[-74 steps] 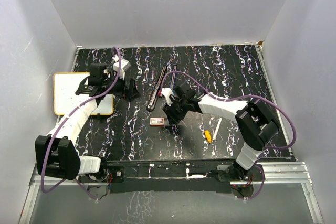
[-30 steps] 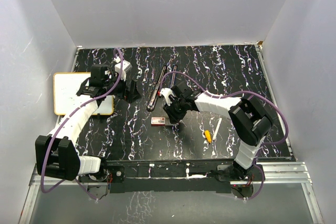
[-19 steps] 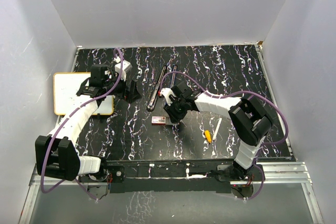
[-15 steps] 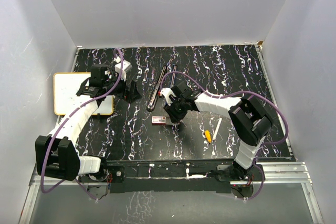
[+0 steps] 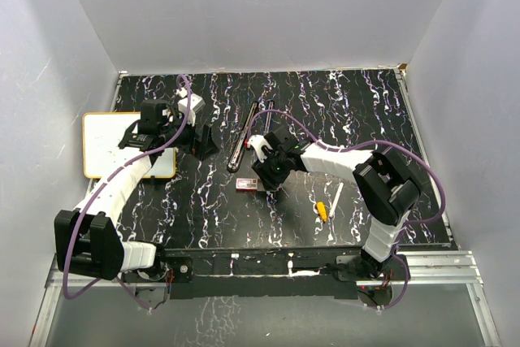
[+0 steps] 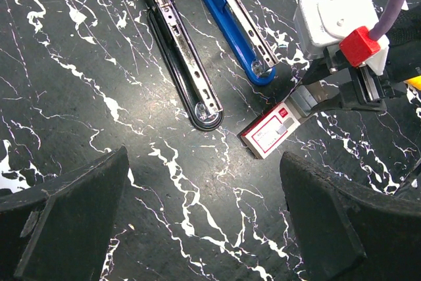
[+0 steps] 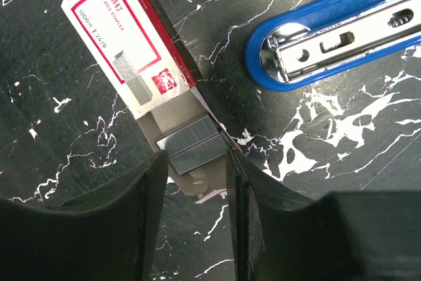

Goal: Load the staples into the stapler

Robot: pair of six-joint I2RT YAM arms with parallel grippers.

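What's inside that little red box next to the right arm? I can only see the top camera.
Observer: The right wrist camera shows the box with its tray slid out and silver staples lying in it.
Operator: Is the arm holding it?
Observer: The right gripper straddles the tray, one finger on each side. I can't tell whether it squeezes.
Operator: Is the stapler open?
Observer: Yes, the blue stapler lies opened beside the box, with its metal channel showing.
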